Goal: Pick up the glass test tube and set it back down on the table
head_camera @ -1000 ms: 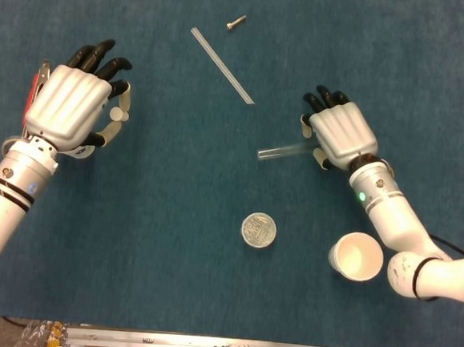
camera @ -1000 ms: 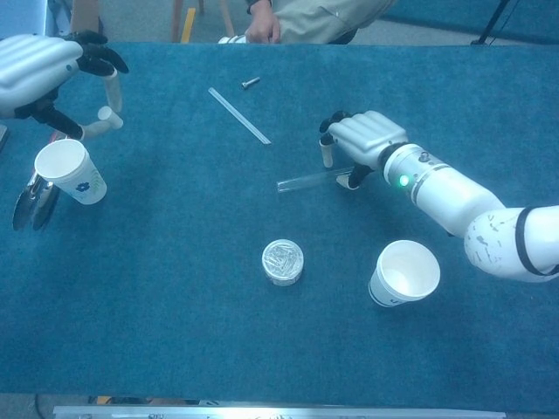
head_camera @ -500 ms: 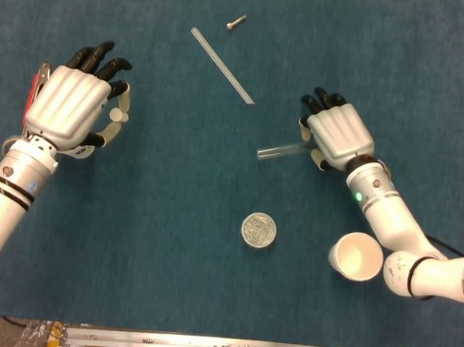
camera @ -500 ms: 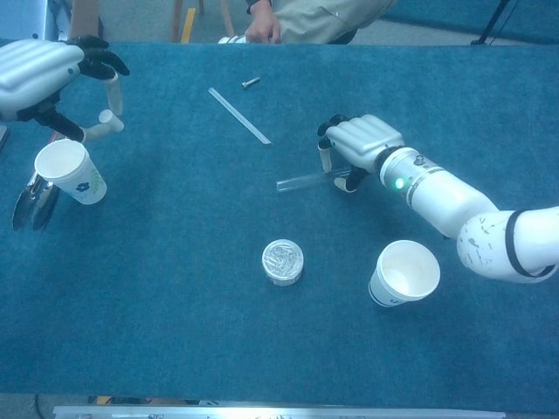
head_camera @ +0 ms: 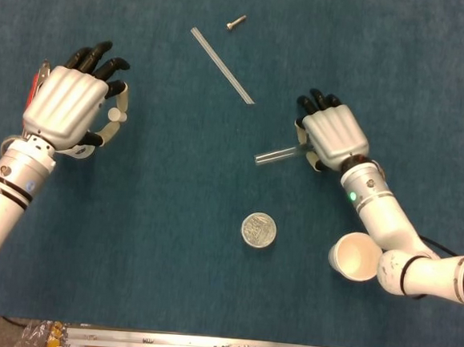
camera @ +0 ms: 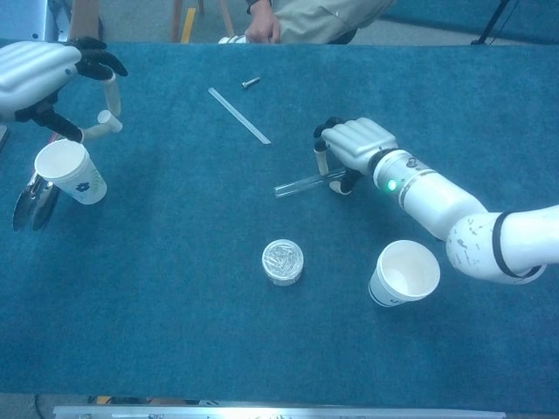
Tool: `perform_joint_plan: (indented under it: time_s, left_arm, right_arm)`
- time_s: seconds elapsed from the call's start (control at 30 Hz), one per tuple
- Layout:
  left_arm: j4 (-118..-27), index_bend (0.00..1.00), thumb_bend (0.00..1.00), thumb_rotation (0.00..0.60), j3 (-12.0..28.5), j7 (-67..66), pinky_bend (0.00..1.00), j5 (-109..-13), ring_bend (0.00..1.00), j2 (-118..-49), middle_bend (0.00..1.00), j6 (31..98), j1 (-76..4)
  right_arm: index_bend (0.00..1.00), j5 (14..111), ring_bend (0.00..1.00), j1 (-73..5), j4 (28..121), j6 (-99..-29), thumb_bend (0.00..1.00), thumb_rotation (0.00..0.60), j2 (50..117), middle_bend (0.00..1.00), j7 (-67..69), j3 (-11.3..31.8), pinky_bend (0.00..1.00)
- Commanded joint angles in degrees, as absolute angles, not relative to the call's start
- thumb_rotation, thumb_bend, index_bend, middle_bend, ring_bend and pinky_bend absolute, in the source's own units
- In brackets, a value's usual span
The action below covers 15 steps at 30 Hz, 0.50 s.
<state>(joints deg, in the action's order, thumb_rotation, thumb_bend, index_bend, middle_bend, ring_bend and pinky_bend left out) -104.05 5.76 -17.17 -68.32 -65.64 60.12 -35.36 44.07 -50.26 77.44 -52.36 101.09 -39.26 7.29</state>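
The glass test tube (head_camera: 275, 155) (camera: 300, 183) lies nearly level, right of the table's middle, its open end pointing left. My right hand (head_camera: 332, 133) (camera: 354, 144) covers the tube's right end and pinches it between thumb and fingers. How high the tube is off the blue cloth is not clear. My left hand (head_camera: 68, 108) (camera: 39, 74) hovers at the far left with its fingers apart and nothing in it.
A clear straight rod (head_camera: 222, 65) (camera: 238, 114) and a screw (head_camera: 236, 22) (camera: 251, 82) lie at the back. A round tin (head_camera: 259, 229) (camera: 283, 262) sits in front of the tube. One paper cup (head_camera: 356, 256) (camera: 403, 272) stands by my right forearm, another (camera: 70, 171) under my left hand beside metal tongs (camera: 33, 201).
My right hand has shifted slightly left and toward me, and the test tube moved with it. The left hand has stayed put.
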Motion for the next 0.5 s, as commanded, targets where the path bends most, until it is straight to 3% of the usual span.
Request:
perform_joint_plan:
  time_s: [0.03, 0.5]
  left_arm:
    - [-104.4, 0.52, 0.32, 0.6, 6.09, -16.83, 0.06, -68.26, 0.0, -65.22, 0.18, 60.35, -35.25]
    - [-109.93, 0.52, 0.32, 0.6, 9.84, -11.1, 0.06, -64.86, 0.0, -60.29, 0.18, 58.94, -35.74]
  right_arm:
    - [0.6, 44.25, 0.01, -49.77, 78.54, -52.86, 0.29, 0.6, 100.27, 0.17, -37.71, 8.2, 0.16]
    - [0.66, 47.29, 0.07, -45.27, 87.27, -52.42, 0.29, 0.6, 93.1, 0.22, -19.59, 15.04, 0.18]
